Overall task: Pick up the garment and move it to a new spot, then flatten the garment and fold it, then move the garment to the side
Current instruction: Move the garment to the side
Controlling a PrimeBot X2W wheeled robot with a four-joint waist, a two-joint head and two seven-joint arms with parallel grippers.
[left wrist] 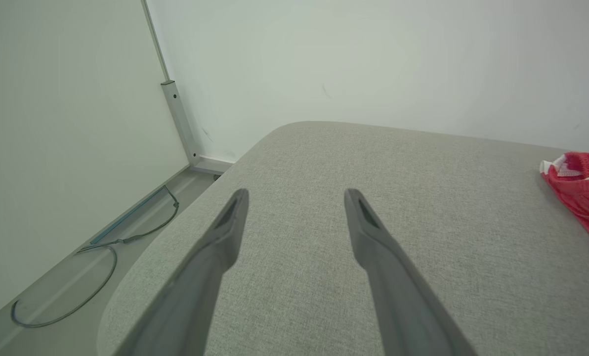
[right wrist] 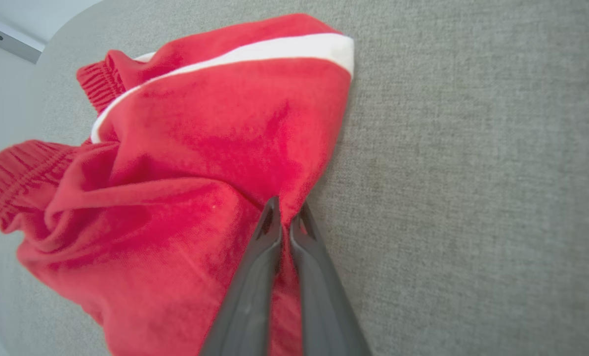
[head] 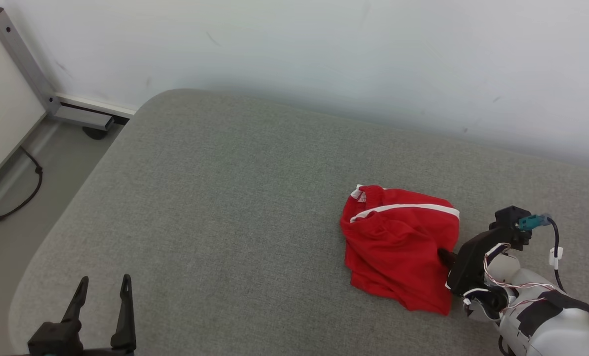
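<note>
L gripper [left wrist: 297,194] spread wide over grey fabric surface [left wrist: 423,207], red garment [left wrist: 582,195] at far rt.

Ahead of the left gripper [head: 104,278], and between its spread fingers, bare grey cushion [head: 225,198] runs free to the white wall [head: 324,49]. Off its left side the cushion ends at floor [head: 62,153] with a black cable [head: 37,183]. The right gripper [right wrist: 287,203], clamped on the red garment [right wrist: 200,148], has heaped cloth ahead and leftward in its wrist view; rightward, bare cushion.
</note>
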